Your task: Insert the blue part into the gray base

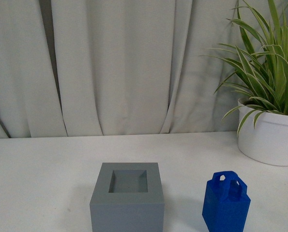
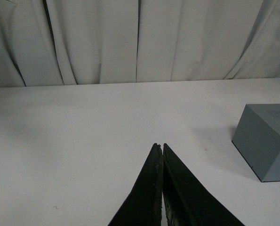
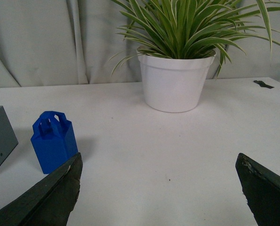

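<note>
Blue part (image 1: 226, 202): bright blue block, square section, tapered top, loop handle with hole. Stands on white table (image 1: 37, 164), right of gray base (image 1: 127, 198), apart from it.
Gray base: matte cube, wider than blue part, square recess in top face, recess empty.
White pot (image 1: 267, 137) at back right holds green striped plant (image 1: 269, 63).
Left gripper (image 2: 162, 149): fingers pressed together.
Right gripper (image 3: 158, 162): fingers spread wide.
</note>
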Controlling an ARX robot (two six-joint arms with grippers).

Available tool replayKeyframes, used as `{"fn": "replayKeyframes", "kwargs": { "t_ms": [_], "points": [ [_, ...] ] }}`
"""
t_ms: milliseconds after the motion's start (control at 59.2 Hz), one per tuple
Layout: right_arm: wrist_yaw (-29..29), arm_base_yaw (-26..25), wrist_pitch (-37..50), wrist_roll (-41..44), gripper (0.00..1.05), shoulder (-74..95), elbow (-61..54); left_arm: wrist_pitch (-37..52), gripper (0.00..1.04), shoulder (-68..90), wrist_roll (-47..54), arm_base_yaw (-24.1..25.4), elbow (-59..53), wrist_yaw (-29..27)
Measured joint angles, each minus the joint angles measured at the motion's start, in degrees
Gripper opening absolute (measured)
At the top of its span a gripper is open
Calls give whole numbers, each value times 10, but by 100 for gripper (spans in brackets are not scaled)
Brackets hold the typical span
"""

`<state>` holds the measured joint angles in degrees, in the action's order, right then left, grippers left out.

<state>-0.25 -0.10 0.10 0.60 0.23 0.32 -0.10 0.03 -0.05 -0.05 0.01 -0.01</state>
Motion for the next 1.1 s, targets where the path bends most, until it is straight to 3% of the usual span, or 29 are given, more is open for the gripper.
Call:
{"fn": "replayKeyframes", "kwargs": {
  "t_ms": [1098],
  "points": [
    [0,0,0,0,96,0,0,0,4,0,0,0,0,0]
  ]
}}
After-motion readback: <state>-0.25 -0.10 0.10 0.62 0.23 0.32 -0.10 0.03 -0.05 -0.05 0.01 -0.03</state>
